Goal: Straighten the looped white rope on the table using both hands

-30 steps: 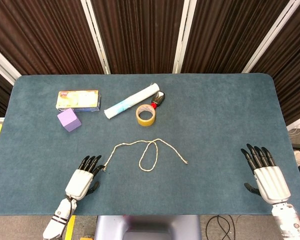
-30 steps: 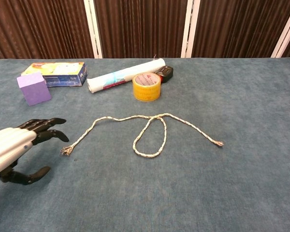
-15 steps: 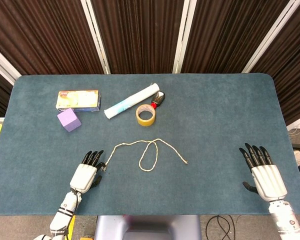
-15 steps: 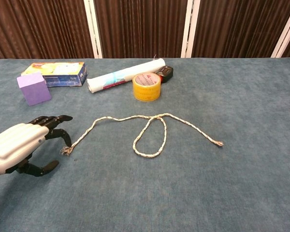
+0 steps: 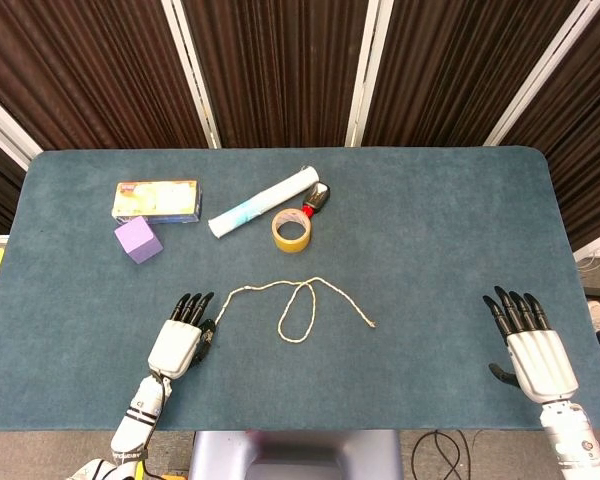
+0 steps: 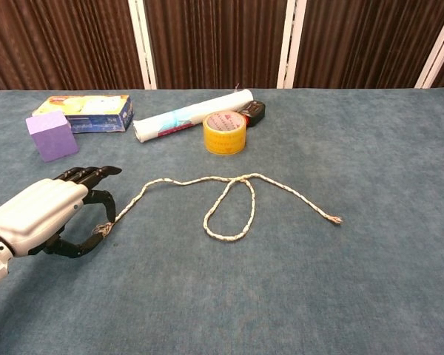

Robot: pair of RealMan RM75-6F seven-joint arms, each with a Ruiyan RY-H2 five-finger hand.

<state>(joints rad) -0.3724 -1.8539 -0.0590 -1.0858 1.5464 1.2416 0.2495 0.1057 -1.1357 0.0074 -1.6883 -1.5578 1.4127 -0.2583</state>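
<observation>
Two hands are over the table (image 5: pixel 440 220). The white rope (image 5: pixel 298 301) lies near the centre with one loop in its middle, and its frayed end at 9 o'clock is at the left hand (image 5: pixel 177 343). The fingers (image 6: pixel 95 194) curl down around that end, but I cannot tell if they hold it. The right hand (image 5: pixel 533 350) hovers at 4 o'clock, well apart from the rope, with fingers spread and nothing in it.

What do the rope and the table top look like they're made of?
Rope: likely twisted cotton or similar fibre, matte off-white, with visible twist and a frayed end. Table top: seemingly felt or short-pile carpet, matte teal with a fuzzy, mottled texture.
</observation>
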